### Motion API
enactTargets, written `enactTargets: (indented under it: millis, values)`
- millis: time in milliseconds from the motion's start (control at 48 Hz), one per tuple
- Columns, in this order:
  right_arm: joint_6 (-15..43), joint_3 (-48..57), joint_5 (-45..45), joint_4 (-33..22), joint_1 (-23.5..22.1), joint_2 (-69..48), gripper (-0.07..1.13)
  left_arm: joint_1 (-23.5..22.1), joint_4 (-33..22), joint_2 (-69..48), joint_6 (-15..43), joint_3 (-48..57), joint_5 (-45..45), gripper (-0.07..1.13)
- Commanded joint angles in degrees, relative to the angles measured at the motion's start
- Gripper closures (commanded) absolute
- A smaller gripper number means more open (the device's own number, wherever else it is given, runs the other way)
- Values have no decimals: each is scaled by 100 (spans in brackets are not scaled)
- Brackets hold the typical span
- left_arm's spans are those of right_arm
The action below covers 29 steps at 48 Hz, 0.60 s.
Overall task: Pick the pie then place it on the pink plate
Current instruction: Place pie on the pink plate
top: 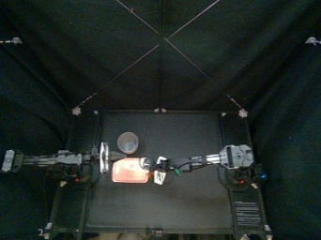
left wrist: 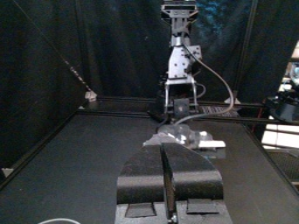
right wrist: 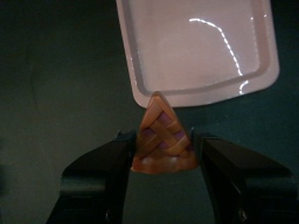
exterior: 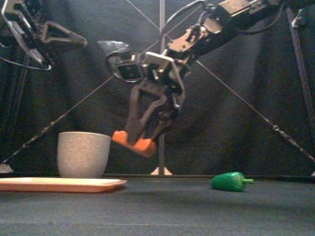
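The pie point(right wrist: 160, 138) is an orange lattice-topped wedge, held between the jaws of my right gripper point(right wrist: 162, 144). In the front view the pie point(exterior: 133, 140) hangs well above the table under the right gripper point(exterior: 145, 124). The pink plate point(right wrist: 198, 44) lies just beyond the pie's tip. From above, the right gripper point(top: 160, 172) is at the plate's point(top: 126, 172) right edge. My left gripper point(left wrist: 170, 162) rests shut and empty at the table's left side point(top: 100, 157).
A tall grey speckled cup point(exterior: 84, 154) stands behind the plate point(exterior: 62, 184), toward the back left point(top: 128, 142). A green toy point(exterior: 227, 181) lies on the table to the right of the held pie.
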Motion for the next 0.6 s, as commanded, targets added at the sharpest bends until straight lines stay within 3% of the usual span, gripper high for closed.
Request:
enactTargets:
  millis: [21,354,604]
  values:
    - [-9,-598,-62,-114,-18,158,44,26,18,18,9,-62,-44,104]
    - [-9,-1872,-26,-431,-132,1072,42,35,0,9,9,53,-44,104]
    - [0,-2470,220,-738,-360,1521,25,44,0,9,9,88,-53,104]
